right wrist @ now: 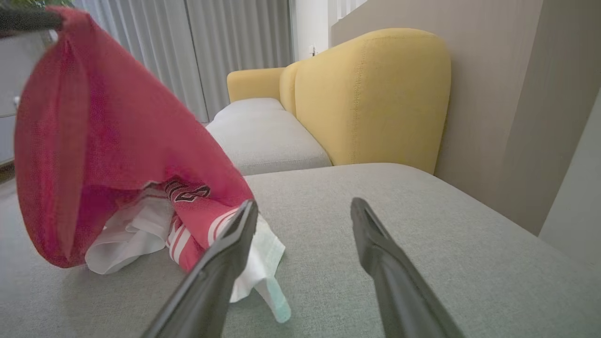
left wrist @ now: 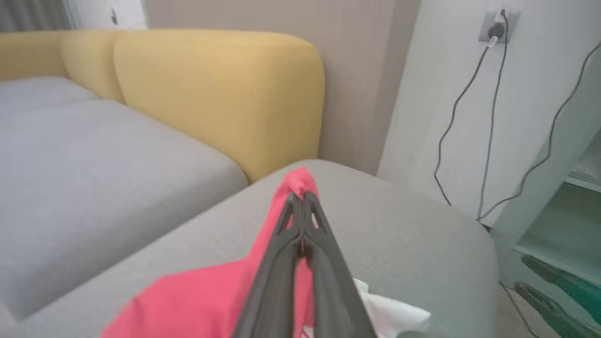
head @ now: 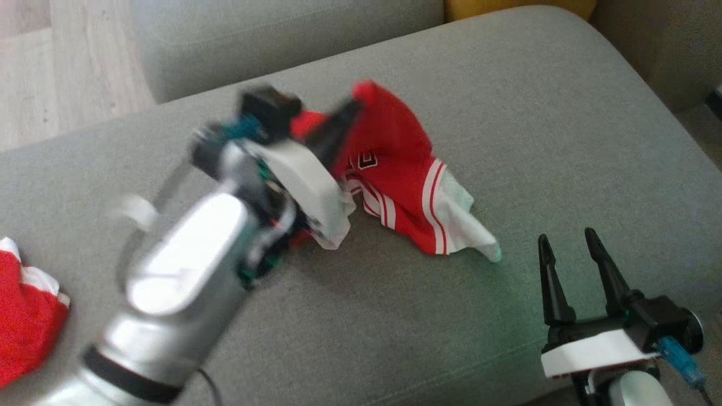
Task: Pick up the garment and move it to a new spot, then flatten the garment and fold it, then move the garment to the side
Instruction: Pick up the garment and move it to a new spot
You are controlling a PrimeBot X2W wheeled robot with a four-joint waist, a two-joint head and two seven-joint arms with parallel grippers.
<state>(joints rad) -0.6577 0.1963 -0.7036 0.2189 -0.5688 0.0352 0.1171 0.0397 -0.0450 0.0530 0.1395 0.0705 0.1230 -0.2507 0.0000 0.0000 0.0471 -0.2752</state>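
One crumpled red garment (head: 403,169) with white side stripes, a dark printed emblem and a white lining sits near the middle of the wide grey fabric sofa cushion (head: 564,113). Its lower folds rest on the cushion, while one red edge is raised above it into a peak. You can see in the left wrist view that the left arm's fingers (left wrist: 279,263) are pressed tightly together on that peak, with a small tuft of the red garment (left wrist: 202,300) poking out past their tips. In the head view those same fingers (head: 333,132) reach in from the lower left, blurred, and meet the cloth at its highest point.

Your right arm's fingers (head: 550,282) stand wide apart and hold nothing. They are low at the right of the head view, apart from the garment's white corner. From the right wrist view, one of these fingers (right wrist: 220,263) overlaps the striped hem of the garment (right wrist: 117,136); you cannot tell from there whether it touches.

Further out, a second bunched red-and-white cloth (head: 22,321) lies at the cushion's left edge. A mustard-yellow padded backrest (right wrist: 375,94) rises behind the seat, pale grey curtains (right wrist: 188,47) hang beyond it, and thin black cables (left wrist: 450,126) drop from a wall socket (left wrist: 497,26).
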